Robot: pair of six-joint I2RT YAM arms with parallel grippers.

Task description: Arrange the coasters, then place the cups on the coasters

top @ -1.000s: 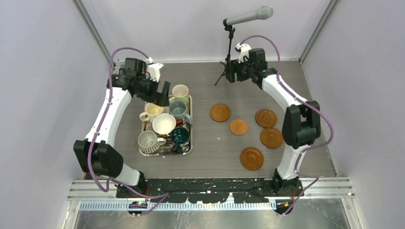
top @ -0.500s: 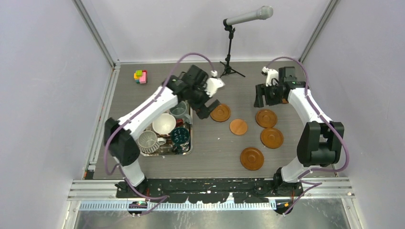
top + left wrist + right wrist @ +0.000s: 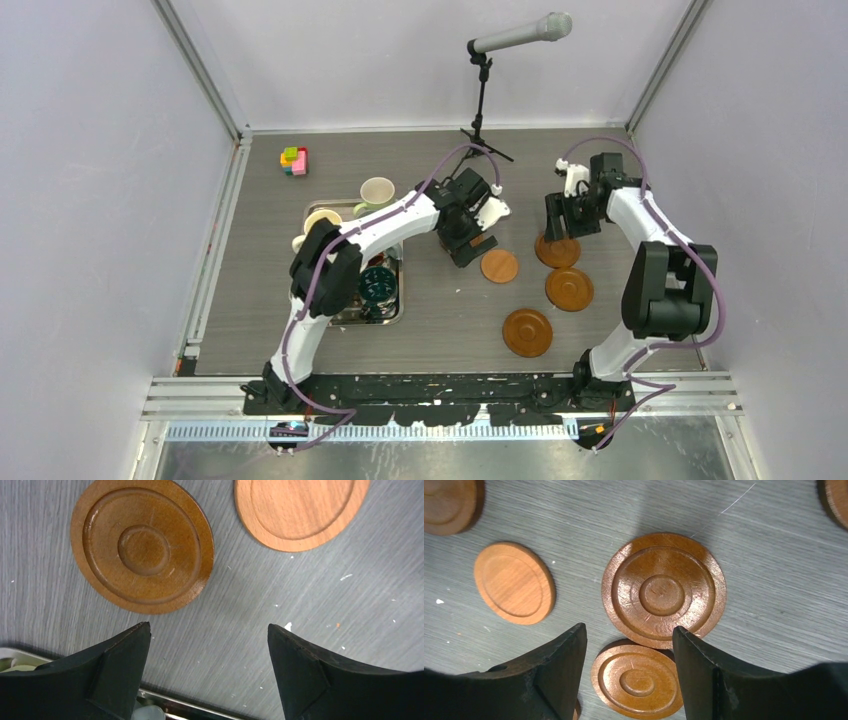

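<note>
Several round brown coasters lie right of centre: a pale coaster [image 3: 499,266], two dark ones [image 3: 568,289] [image 3: 527,332], and one [image 3: 560,252] partly under my right gripper [image 3: 558,225]. That gripper [image 3: 629,627] is open, low over the table, its fingers either side of a ringed coaster [image 3: 636,682] without touching it; a larger coaster [image 3: 664,590] lies just beyond. My left gripper [image 3: 465,248] [image 3: 207,630] is open and empty, just short of a dark coaster [image 3: 142,545], with the pale coaster [image 3: 300,507] to the right of it. Cups [image 3: 377,190] [image 3: 322,220] [image 3: 377,283] stand at the steel tray [image 3: 398,300], partly hidden by my left arm.
A microphone stand [image 3: 480,100] rises at the back centre, close to both grippers. A small coloured block toy [image 3: 294,160] sits at the back left. The tray's rim [image 3: 200,707] runs right behind my left fingers. Grey walls close in the table on three sides.
My left arm swung from the tray rightward to the coasters. My right arm came forward from the microphone stand and down over a coaster. Both sets of jaws narrowed slightly.
</note>
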